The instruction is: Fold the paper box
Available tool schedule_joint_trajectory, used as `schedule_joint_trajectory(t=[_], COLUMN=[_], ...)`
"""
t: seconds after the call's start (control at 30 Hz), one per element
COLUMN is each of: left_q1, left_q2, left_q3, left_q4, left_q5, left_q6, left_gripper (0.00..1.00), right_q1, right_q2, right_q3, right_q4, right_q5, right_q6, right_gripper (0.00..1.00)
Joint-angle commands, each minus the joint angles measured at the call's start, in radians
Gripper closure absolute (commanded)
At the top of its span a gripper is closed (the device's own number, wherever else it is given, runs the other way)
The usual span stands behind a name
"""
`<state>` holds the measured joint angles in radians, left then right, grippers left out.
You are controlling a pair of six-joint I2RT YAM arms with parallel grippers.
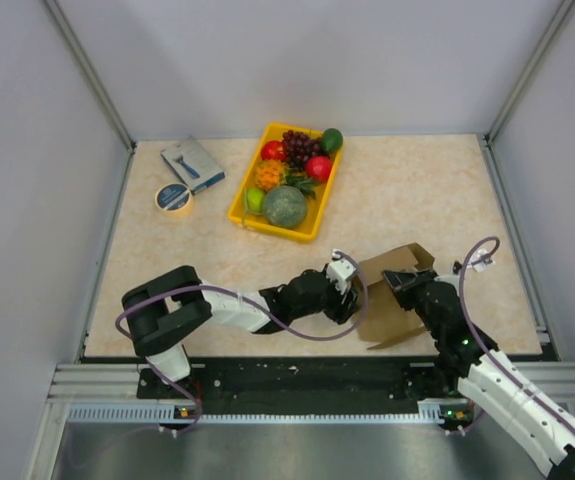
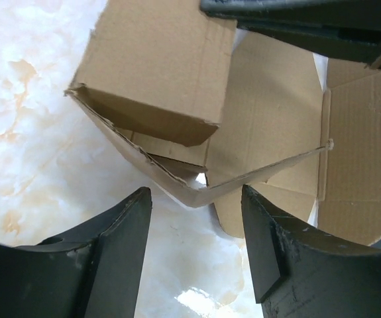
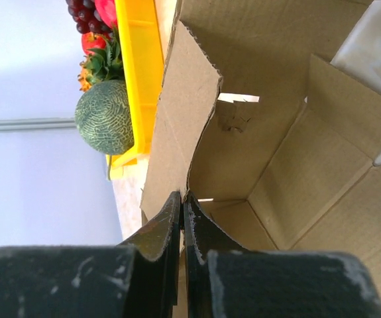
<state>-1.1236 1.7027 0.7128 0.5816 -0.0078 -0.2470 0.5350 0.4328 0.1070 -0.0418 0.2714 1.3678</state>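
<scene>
The half-folded brown paper box (image 1: 389, 312) sits near the worktop (image 1: 417, 190) front edge, right tool (image 3: 183, 199) pinching one wall, left tool (image 2: 195, 197) spread.

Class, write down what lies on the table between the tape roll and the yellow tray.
Nothing: the top view shows bare table between tape roll and tray.

You have wide bare table (image 1: 217, 250) in the middle left and the upper right of the top view. The yellow tray (image 1: 279, 231) of fruit blocks the upper middle. A tape roll (image 1: 174, 198) and a blue-grey packet (image 1: 193, 165) fill the upper left corner. At lower right, the paper box (image 1: 395, 290) and both arms crowd close together.
</scene>
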Motion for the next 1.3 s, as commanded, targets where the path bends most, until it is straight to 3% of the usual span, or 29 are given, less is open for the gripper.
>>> schedule_joint_trajectory(t=[0.0,0.4,0.53,0.8,1.0,1.1,1.27], left_q1=[-0.011,-0.085,-0.107,-0.108,-0.108,-0.108,-0.111], left_q2=[-0.02,0.083,0.101,0.11,0.146,0.161,0.186], left_q3=[-0.01,0.094,0.106,0.094,0.134,0.143,0.143], left_q4=[0.175,0.169,0.162,0.198,0.159,0.149,0.149], left_q5=[-0.102,-0.285,-0.333,-0.339,-0.368,-0.403,-0.432], left_q6=[-0.031,0.057,0.1,0.123,0.173,0.196,0.209], left_gripper=[0.39,0.53,0.45,0.41,0.49,0.58,0.57], right_q1=[0.013,0.013,0.013,0.013,0.013,0.013,0.011], right_q2=[-0.055,-0.029,0.023,0.116,0.115,0.113,0.121], right_q3=[-0.056,0.022,0.06,0.169,0.19,0.197,0.22], right_q4=[-0.07,-0.171,-0.199,-0.299,-0.306,-0.313,-0.314], right_q5=[-0.027,-0.058,-0.089,-0.117,-0.104,-0.098,-0.08], right_q6=[0.025,0.181,0.261,0.318,0.304,0.306,0.318], right_gripper=[1.0,1.0,1.0,1.0,1.0,1.0,1.0])
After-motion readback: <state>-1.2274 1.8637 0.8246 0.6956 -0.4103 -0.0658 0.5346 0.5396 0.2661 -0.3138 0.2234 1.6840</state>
